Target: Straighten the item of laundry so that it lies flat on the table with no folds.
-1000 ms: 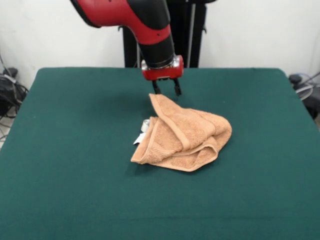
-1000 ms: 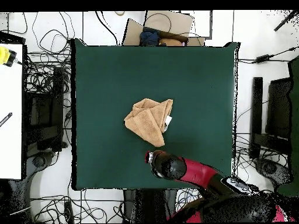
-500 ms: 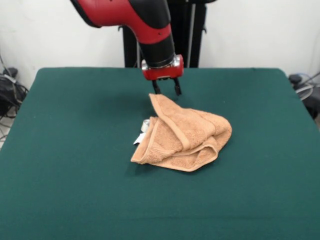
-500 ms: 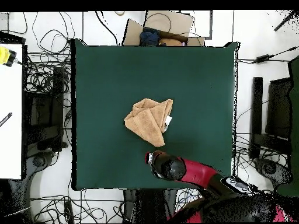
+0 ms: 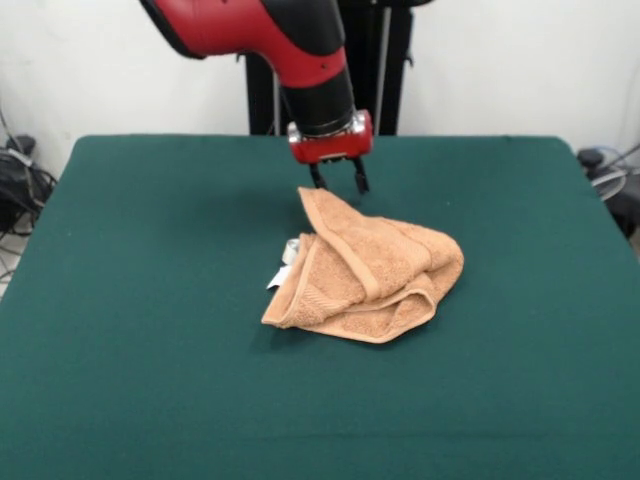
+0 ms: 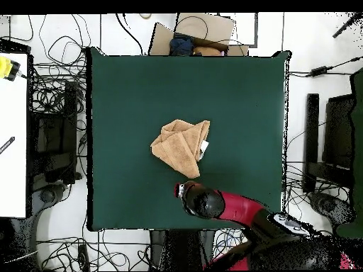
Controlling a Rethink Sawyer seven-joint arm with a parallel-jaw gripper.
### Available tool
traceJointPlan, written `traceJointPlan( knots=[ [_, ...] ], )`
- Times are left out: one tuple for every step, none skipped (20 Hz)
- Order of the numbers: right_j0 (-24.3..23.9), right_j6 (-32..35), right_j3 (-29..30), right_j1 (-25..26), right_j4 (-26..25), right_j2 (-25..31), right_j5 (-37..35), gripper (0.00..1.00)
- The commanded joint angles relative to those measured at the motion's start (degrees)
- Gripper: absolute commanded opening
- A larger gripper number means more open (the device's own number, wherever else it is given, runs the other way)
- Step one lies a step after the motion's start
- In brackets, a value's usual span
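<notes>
Towel (image 5: pixel 368 270): still bunched in folds mid-table (image 5: pixel 150 380); flattening not yet done.
Gripper (image 5: pixel 338 181): fingers apart, empty, at towel's 12 o'clock corner.

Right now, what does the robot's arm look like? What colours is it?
The arm is fat and round, shiny red with black sections. Its last part is black, ending in a red band with a silver edge. Below that sits the gripper with two thin black fingers. From overhead it looks like a red and black tube with a dark round end.
</notes>
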State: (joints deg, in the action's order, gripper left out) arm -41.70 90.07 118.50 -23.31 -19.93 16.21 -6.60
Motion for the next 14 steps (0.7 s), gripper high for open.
traceJointPlan(
  knots=[
    [-0.20, 4.77, -4.89, 0.42, -2.60, 6.78, 5.26, 1.00],
    [-0.21, 4.87, -4.96, 0.29, -2.57, 6.92, 5.15, 1.00],
    [-0.17, 4.94, -5.09, 0.40, -2.78, 6.90, 5.46, 1.00],
    [-0.10, 5.08, -5.08, 0.19, -2.75, 6.85, 5.42, 1.00],
    [0.01, 5.12, -5.17, 0.20, -2.85, 6.70, 5.56, 1.00],
    [0.09, 5.15, -5.21, 0.10, -2.86, 6.60, 5.65, 1.00],
    [0.17, 5.18, -5.25, 0.00, -2.86, 6.50, 5.75, 1.00],
    [0.25, 5.18, -5.26, -0.31, -2.78, 6.49, 5.68, 1.00],
    [0.42, 5.22, -5.33, -0.42, -2.71, 6.31, 5.67, 1.00],
    [0.64, 5.32, -5.24, -0.73, -2.69, 6.02, 5.80, 1.00],
    [0.91, 5.42, -5.32, -0.86, -2.64, 5.64, 5.87, 1.00],
    [1.20, 5.48, -5.34, -1.12, -2.59, 5.23, 5.84, 1.00],
    [1.46, 5.52, -5.44, -1.18, -2.58, 4.84, 5.87, 1.00],
    [1.82, 5.58, -5.54, -1.39, -2.45, 4.38, 5.60, 1.00]
  ],
)
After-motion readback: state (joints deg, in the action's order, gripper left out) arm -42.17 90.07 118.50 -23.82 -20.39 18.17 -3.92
